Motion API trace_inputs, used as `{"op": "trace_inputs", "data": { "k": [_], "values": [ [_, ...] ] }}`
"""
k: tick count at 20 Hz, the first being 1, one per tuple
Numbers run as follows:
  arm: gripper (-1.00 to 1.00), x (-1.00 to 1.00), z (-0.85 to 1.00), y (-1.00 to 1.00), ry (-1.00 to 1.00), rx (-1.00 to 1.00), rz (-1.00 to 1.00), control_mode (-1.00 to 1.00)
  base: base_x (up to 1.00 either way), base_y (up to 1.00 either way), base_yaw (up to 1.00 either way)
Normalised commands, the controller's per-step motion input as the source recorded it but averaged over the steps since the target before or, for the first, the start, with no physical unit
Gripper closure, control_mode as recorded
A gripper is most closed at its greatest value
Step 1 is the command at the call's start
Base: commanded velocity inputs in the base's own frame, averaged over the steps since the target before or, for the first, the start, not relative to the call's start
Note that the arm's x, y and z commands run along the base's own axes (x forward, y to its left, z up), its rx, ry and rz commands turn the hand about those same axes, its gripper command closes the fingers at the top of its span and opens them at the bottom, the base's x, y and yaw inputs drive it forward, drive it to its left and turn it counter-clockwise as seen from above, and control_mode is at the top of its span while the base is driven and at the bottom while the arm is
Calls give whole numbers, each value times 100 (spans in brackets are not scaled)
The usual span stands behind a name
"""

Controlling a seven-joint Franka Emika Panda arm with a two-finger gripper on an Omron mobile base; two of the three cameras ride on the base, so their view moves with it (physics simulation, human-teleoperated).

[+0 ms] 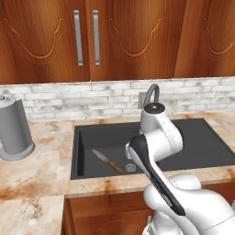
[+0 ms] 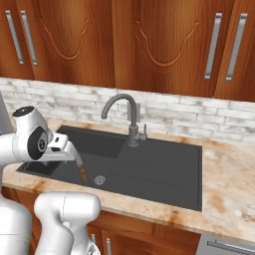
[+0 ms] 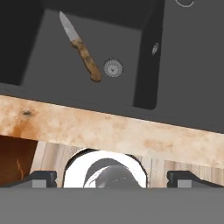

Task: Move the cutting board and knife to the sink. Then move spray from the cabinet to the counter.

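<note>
Tool wide apart above sink

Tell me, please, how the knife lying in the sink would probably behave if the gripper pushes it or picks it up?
The knife lies flat on the smooth dark floor of the sink, so a push would probably make it slide or spin, not roll. It looks stiff and light. Its rounded wooden handle, near the drain, seems the better grip; the thin blade might slip between the fingers.

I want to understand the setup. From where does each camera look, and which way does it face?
Left base view: behind the arm's left, facing the sink; arm at lower right.
Right base view: behind its right, facing the faucet; arm at lower left.
Hand view: on the hand, looking down; open gripper fingertips at bottom.
All share the knife.
</note>
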Motion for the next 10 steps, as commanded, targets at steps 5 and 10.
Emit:
{"op": "trace_inputs", "data": {
  "k": [5,10],
  "values": [
    [-100,-42,48,-6,-12,0,0,-100,0,0,0],
    [-100,-34,56,0,-14,0,0,-100,0,0,0]
  ]
}}
